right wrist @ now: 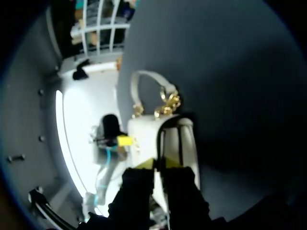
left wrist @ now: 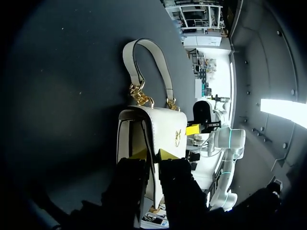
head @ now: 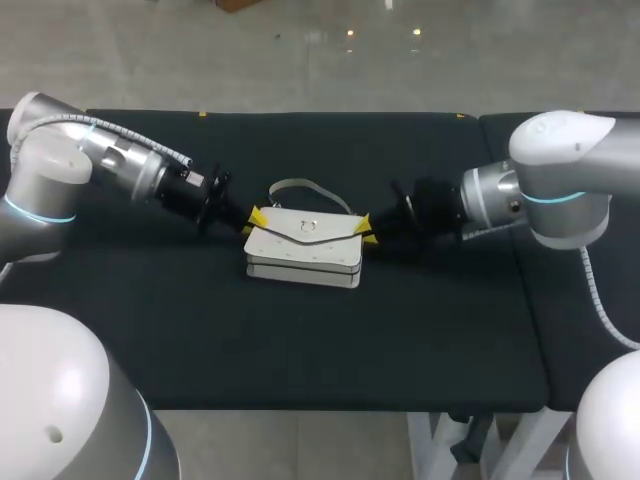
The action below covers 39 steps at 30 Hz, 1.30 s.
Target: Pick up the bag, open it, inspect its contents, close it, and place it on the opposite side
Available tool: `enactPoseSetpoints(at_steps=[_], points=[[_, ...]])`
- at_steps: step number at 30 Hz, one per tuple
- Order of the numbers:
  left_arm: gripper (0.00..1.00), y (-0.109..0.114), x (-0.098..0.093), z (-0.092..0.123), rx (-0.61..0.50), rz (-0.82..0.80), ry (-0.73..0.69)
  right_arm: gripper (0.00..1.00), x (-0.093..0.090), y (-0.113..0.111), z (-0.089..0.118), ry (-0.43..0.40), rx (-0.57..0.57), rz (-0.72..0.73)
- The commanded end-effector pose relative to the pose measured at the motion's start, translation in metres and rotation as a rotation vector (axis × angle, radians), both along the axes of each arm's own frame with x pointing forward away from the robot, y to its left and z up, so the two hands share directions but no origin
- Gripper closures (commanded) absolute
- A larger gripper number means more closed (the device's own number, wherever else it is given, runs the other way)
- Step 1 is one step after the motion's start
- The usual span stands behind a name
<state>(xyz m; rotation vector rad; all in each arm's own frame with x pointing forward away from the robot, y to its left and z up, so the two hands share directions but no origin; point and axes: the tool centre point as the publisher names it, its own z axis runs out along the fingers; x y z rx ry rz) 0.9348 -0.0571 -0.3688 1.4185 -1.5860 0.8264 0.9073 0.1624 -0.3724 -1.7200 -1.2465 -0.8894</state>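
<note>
Left gripper [left wrist: 152,154] comes first in its own wrist view; its black fingers [left wrist: 130,184] are drawn narrow, and the yellow tips pinch the edge of the flap [left wrist: 165,127] at one end of the white bag [left wrist: 132,136]; right gripper [right wrist: 159,164] does the same at the other end, its tips almost together on a thin white edge of the bag; from above, the bag lies about the middle of the dark bench [head: 300,340], flap up, gold clasp [head: 311,225] at the flap's centre; its white handle [head: 300,187] points toward the far edge, joined to the bag by gold chain links [left wrist: 140,96]; whether the bag rests on the bench or is raised off it cannot be told.
</note>
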Motion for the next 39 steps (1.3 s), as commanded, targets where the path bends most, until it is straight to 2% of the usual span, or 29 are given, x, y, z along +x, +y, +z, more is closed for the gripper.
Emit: enactPoseSetpoints(at_steps=[1, 3, 4, 5, 6, 7, 8, 9, 12, 15, 17, 21, 23, 25, 29, 32, 34, 36, 39], points=[[1.0, 0.0, -0.002, -0.004, -0.003, 0.004, 0.0, 1.0, 0.002, 0.005, -0.006, 0.008, 0.005, 0.003], [1.0, 0.001, -0.004, -0.002, 0.001, 0.004, -0.003, 1.0, 0.002, 0.005, -0.006, 0.01, 0.006, 0.003], [0.87, 0.001, -0.005, 0.0, 0.003, 0.002, -0.008, 1.0, 0.001, 0.004, -0.005, 0.012, 0.004, 0.007], [0.58, 0.002, -0.007, 0.003, 0.007, 0.002, -0.018, 0.74, 0.001, 0.004, -0.003, 0.01, -0.005, 0.008], [0.34, 0.003, -0.009, 0.007, 0.007, 0.003, -0.028, 0.11, 0.001, 0.002, -0.001, 0.003, -0.015, 0.0], [0.09, 0.003, -0.01, 0.01, 0.01, 0.001, -0.037, 0.0, 0.0, 0.0, 0.001, -0.004, -0.025, -0.004], [0.02, 0.004, -0.012, 0.013, 0.018, 0.005, -0.046, 0.0, 0.0, -0.003, 0.003, -0.01, -0.035, -0.012], [0.0, 0.005, -0.014, 0.017, 0.012, -0.001, -0.048, 0.0, 0.0, -0.006, 0.005, -0.015, -0.037, -0.017], [0.02, 0.01, -0.02, 0.024, 0.005, -0.009, -0.051, 0.0, 0.001, -0.015, 0.011, -0.025, -0.06, -0.031], [0.23, 0.013, -0.027, 0.028, 0.012, -0.009, -0.054, 0.0, 0.001, -0.023, 0.015, -0.025, -0.093, -0.033], [0.26, 0.014, -0.031, 0.028, 0.022, -0.012, -0.05, 0.0, 0.002, -0.029, 0.016, -0.026, -0.118, -0.036], [0.49, 0.013, -0.036, 0.025, 0.039, -0.016, -0.035, 0.0, 0.004, -0.045, 0.023, -0.037, -0.176, -0.047], [0.55, 0.011, -0.038, 0.022, 0.048, -0.02, -0.027, 0.0, 0.006, -0.05, 0.025, -0.029, -0.206, -0.039], [0.59, 0.009, -0.038, 0.02, 0.054, -0.021, -0.022, 0.0, 0.007, -0.055, 0.027, -0.024, -0.239, -0.017], [0.6, 0.007, -0.036, 0.015, 0.072, -0.023, -0.002, 0.0, 0.012, -0.065, 0.031, -0.025, -0.284, -0.009], [0.65, 0.008, -0.036, 0.013, 0.084, -0.017, 0.007, 0.0, 0.015, -0.075, 0.033, -0.018, -0.321, -0.005], [0.75, 0.009, -0.036, 0.012, 0.093, -0.01, 0.017, 0.0, 0.016, -0.082, 0.033, -0.009, -0.35, 0.003], [1.0, 0.01, -0.036, 0.011, 0.1, -0.005, 0.024, 0.0, 0.016, -0.082, 0.033, -0.009, -0.35, 0.003], [1.0, 0.014, -0.039, 0.009, 0.117, 0.005, 0.041, 0.0, 0.016, -0.082, 0.033, -0.009, -0.35, 0.003]])
